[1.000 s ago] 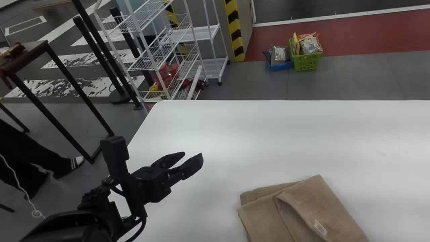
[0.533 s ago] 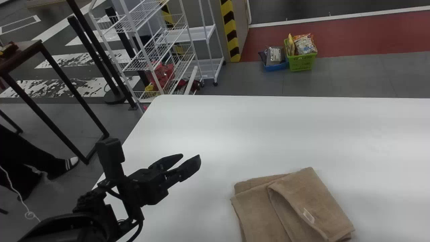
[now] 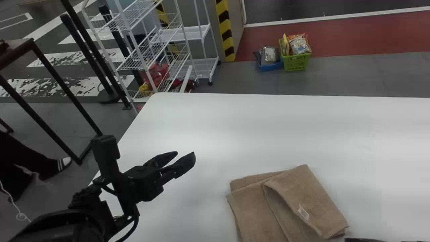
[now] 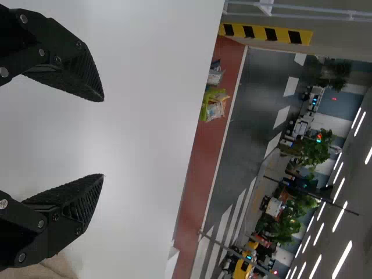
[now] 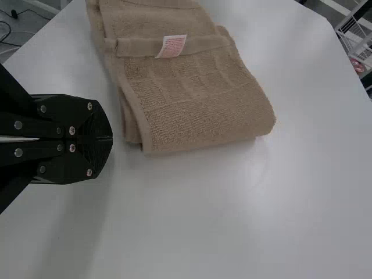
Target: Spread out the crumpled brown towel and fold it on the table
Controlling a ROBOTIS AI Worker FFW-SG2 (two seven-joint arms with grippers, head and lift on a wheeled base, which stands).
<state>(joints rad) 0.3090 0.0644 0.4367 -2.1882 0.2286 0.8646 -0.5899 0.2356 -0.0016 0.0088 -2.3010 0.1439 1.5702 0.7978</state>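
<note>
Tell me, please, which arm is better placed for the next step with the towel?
Right, I think: the right pincer, though shut, is near the towel. The left pincer is open but farther from it, over the table.

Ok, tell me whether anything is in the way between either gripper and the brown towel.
Nothing visible stands in the way. The right gripper is just beside the towel, with a strip of white tabletop between them; more tabletop lies between the left gripper and the towel.

The towel (image 3: 285,205) lies on the table (image 3: 268,134). Behind the table, bags (image 3: 299,45) sit in a basket (image 3: 296,63), right of a rack (image 3: 136,47).
</note>
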